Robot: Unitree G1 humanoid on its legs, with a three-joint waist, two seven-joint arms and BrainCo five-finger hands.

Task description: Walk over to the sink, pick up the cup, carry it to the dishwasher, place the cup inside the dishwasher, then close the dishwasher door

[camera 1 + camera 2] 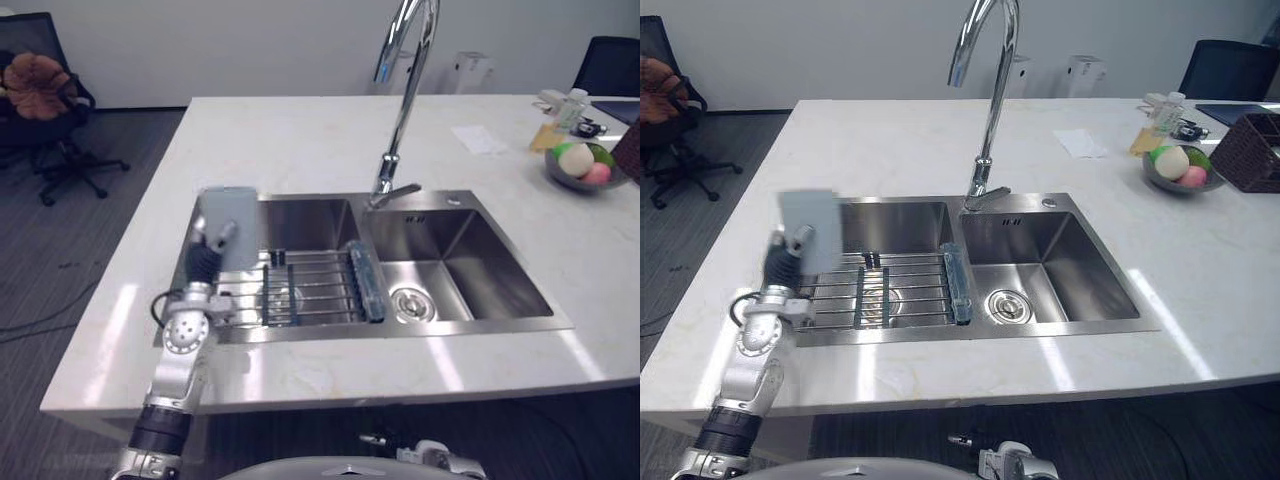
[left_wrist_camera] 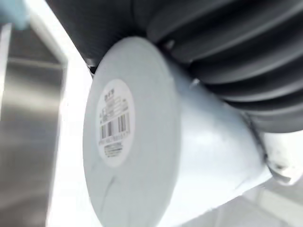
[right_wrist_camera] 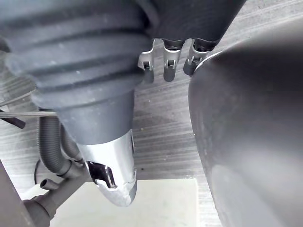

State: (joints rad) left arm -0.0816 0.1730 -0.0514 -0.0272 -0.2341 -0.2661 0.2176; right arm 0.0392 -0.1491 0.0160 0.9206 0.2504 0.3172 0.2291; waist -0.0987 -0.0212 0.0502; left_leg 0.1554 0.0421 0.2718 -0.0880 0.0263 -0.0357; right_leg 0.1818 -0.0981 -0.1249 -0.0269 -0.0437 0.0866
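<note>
This looks like an office kitchenette. A broad pale marble-look island counter (image 1: 300, 140) holds a stainless-steel double-basin sink (image 1: 470, 260) with a tall chrome gooseneck tap (image 1: 400, 120). It stands on grey striped carpet (image 1: 80, 260) before plain white walls. Black swivel office chairs on castors (image 1: 30, 130) sit around it. A grey bowl of fruit (image 1: 1175, 187) rests on the counter's far corner.

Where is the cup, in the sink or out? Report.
Out: the pale blue tapered cup is held by the left robot hand over the left edge of the steel sink.
</note>
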